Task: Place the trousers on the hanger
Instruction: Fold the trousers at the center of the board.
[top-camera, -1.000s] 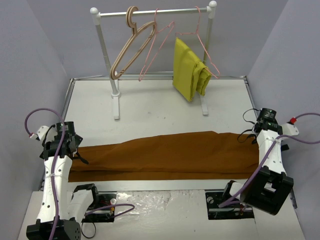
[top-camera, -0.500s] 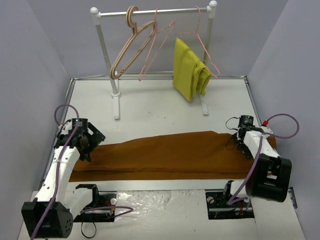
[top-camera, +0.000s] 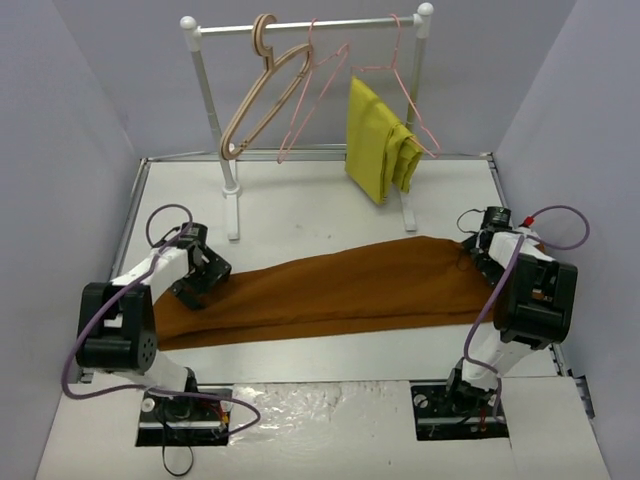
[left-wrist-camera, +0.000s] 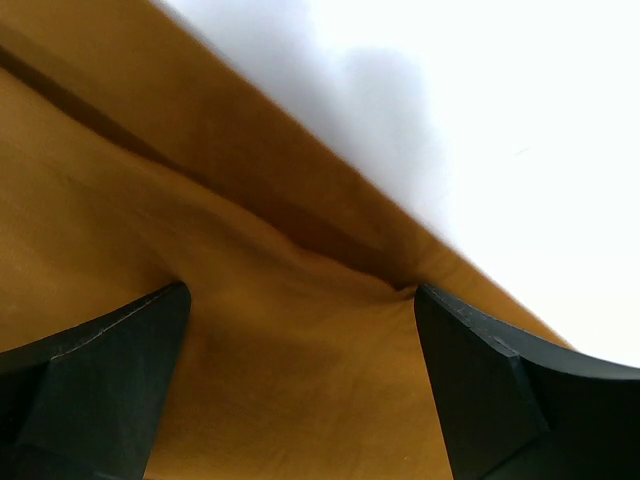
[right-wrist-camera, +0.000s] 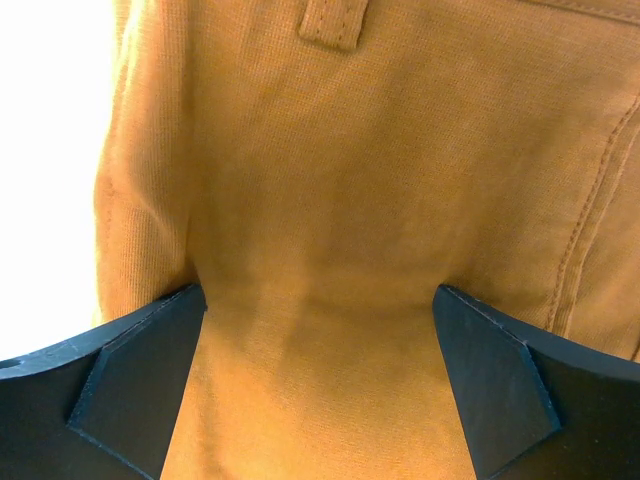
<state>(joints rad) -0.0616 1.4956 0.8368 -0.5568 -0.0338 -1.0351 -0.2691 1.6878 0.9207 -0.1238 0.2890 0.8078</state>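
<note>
Rust-brown long cloth trousers (top-camera: 340, 290) lie flat, lengthwise across the white table (top-camera: 300, 215), lightly creased, with a belt loop (right-wrist-camera: 330, 25) at their right end. Behind, the thin pink wire hanger (top-camera: 299, 125) hangs on the rail (top-camera: 330, 23). My left gripper (top-camera: 200, 278) and right gripper (top-camera: 485, 252) stand spread wide, fingertips on the cloth's ends.

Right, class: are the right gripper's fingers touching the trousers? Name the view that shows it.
Touching. The right wrist view shows both fingertips of the open right gripper pressed into the trousers, the cloth dimpling around them.
</note>
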